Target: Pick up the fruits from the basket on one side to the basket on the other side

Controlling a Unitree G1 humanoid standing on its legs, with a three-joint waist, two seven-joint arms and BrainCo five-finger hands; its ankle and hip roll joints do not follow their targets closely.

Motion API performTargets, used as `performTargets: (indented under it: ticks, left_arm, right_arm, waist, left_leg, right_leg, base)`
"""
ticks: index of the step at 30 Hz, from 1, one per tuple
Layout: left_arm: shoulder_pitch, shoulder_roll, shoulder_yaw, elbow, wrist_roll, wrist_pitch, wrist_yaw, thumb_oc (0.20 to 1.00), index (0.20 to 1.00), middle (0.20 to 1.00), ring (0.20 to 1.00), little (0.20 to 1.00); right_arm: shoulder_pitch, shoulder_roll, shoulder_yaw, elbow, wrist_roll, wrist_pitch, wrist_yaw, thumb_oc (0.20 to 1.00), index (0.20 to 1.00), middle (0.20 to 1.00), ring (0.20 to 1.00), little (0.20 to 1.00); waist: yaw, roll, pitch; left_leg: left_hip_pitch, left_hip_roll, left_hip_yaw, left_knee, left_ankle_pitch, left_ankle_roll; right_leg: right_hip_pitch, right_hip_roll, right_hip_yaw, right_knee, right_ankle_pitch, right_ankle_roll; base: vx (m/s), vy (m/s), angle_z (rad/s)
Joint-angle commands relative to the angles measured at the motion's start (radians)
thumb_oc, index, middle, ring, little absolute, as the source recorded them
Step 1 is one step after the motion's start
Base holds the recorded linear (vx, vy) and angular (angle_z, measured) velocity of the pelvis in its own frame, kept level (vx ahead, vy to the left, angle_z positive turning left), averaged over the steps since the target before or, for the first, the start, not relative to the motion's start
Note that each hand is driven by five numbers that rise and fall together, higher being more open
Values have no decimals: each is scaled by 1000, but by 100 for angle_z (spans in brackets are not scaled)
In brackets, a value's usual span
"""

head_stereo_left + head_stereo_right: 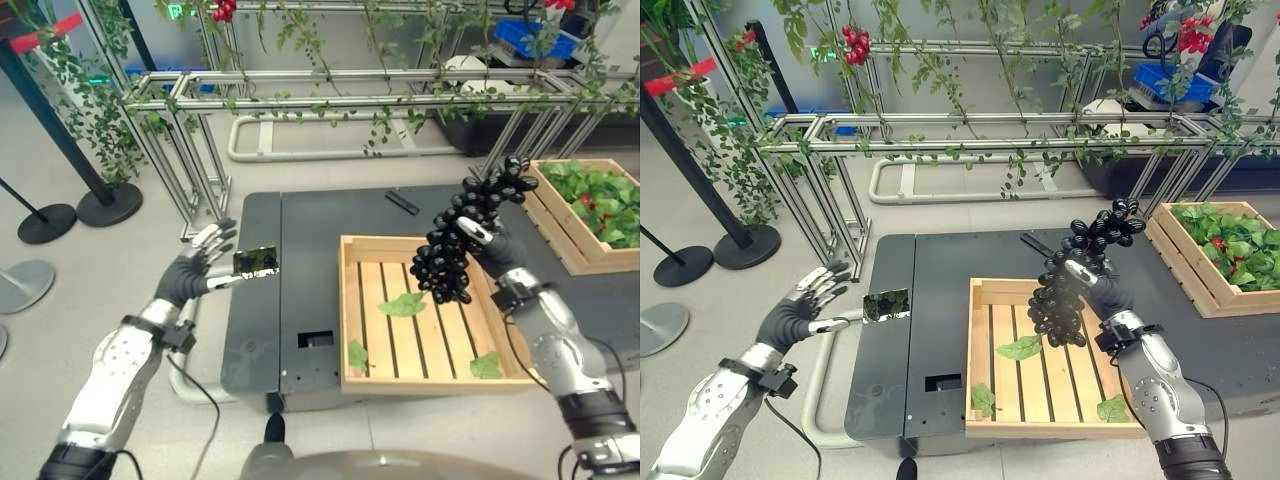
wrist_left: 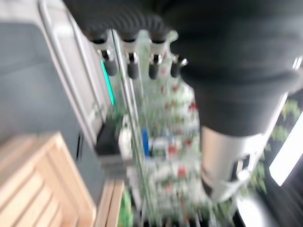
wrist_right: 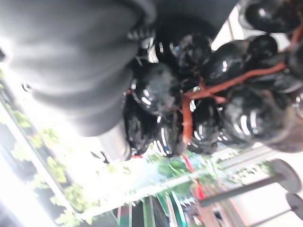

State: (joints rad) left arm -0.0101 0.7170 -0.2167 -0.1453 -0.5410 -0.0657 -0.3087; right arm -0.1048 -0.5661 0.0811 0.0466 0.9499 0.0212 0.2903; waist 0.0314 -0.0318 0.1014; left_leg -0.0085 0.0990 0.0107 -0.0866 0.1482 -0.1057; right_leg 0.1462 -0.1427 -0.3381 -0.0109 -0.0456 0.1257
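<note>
A bunch of black grapes (image 1: 466, 232) is gripped by the right hand (image 1: 1092, 281) and held up over the wooden crate (image 1: 352, 300) on the dark table (image 1: 300, 260), with a second crate of greens (image 1: 588, 212) nearby. The left hand (image 1: 198, 264) is kept open, fingers spread, off the table's left edge

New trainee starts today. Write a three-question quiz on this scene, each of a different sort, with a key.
1. True or false: the right hand holds the black grapes above the slatted crate.
2. What lies in the slatted crate?
A. leaves
B. tomatoes
C. bananas
3. Fill in: the left hand hangs to the ____ of the table, fingers spread.

Key: 1 true; 2 A; 3 left.
</note>
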Motion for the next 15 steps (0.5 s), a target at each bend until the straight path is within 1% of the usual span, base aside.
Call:
performTargets:
  ticks: [1, 2, 4, 5, 6, 8, 9, 10, 11, 15]
  left_arm:
    - [-64, 38, -8, -78, -119, 8, -37, 1000, 1000, 1000, 1000, 1000]
    - [-100, 60, -79, -111, -154, 35, -54, 1000, 1000, 1000, 1000, 1000]
    - [-134, 93, -128, -137, -185, 53, -71, 1000, 1000, 1000, 1000, 1000]
    - [-136, 93, -129, -136, -185, 53, -71, 1000, 1000, 1000, 1000, 1000]
    - [-177, 119, -193, -138, -215, 70, -84, 1000, 1000, 1000, 1000, 1000]
    - [-194, 127, -208, -134, -230, 72, -84, 1000, 1000, 1000, 1000, 1000]
    - [-224, 133, -247, -128, -242, 79, -82, 1000, 1000, 1000, 1000, 1000]
    - [-226, 133, -249, -127, -242, 79, -82, 1000, 1000, 1000, 1000, 1000]
    - [-255, 133, -278, -125, -243, 83, -83, 1000, 1000, 1000, 1000, 1000]
    - [-295, 123, -309, -108, -261, 83, -78, 1000, 1000, 1000, 1000, 1000]
  right_arm:
    - [-140, -30, 3, -59, -17, -46, 7, 200, 200, 200, 200, 200]
    - [-165, -35, 27, -54, -6, -45, 4, 200, 200, 200, 200, 200]
    - [-200, -42, 50, -44, -2, -49, 3, 200, 200, 200, 200, 200]
    - [-200, -42, 49, -43, -2, -50, 3, 200, 200, 200, 200, 200]
    - [-226, -36, 74, -32, 15, -56, -2, 200, 200, 200, 200, 200]
    - [-235, -36, 82, -28, 14, -60, -5, 200, 200, 200, 200, 200]
    - [-248, -36, 95, -28, 18, -61, -7, 200, 200, 200, 200, 200]
    - [-248, -36, 94, -28, 18, -62, -7, 200, 200, 200, 200, 200]
    - [-268, -28, 108, -20, 20, -66, -13, 200, 200, 200, 200, 200]
    - [-293, -7, 127, -21, 28, -75, -15, 200, 200, 200, 200, 200]
  waist:
    - [-30, -31, -16]
    - [-35, -32, -23]
    - [-36, -32, -26]
    - [-35, -32, -25]
    - [-39, -33, -29]
    - [-39, -34, -29]
    - [-43, -34, -31]
    - [-42, -34, -31]
    - [-46, -34, -32]
    - [-48, -35, -34]
  left_leg:
    - [66, 15, 6, 48, -135, 6]
    - [66, 13, 6, 49, -137, 7]
    - [67, 12, 12, 49, -139, 8]
    - [67, 12, 13, 49, -139, 8]
    - [70, 12, 18, 49, -140, 9]
    - [71, 11, 22, 49, -141, 10]
    - [73, 10, 26, 48, -141, 11]
    - [73, 10, 26, 47, -141, 11]
    - [75, 7, 31, 46, -142, 12]
    - [79, 9, 39, 44, -142, 13]
  right_leg:
    - [-88, -49, -7, 31, 50, 44]
    - [-89, -49, -5, 29, 53, 47]
    - [-92, -50, 1, 24, 59, 50]
    - [-93, -50, 2, 24, 59, 50]
    - [-95, -49, 9, 22, 62, 52]
    - [-96, -50, 13, 22, 64, 52]
    - [-97, -49, 16, 20, 65, 53]
    - [-97, -49, 17, 20, 65, 53]
    - [-99, -49, 23, 17, 70, 55]
    - [-101, -48, 32, 14, 71, 56]
  base:
    - [0, 0, 0]
    - [0, 0, 0]
    - [0, 0, 0]
    - [5, 19, -6]
    - [10, 17, -6]
    - [10, 17, -7]
    - [8, 12, -10]
    - [12, 21, -15]
    - [5, 10, -9]
    - [12, 11, -7]
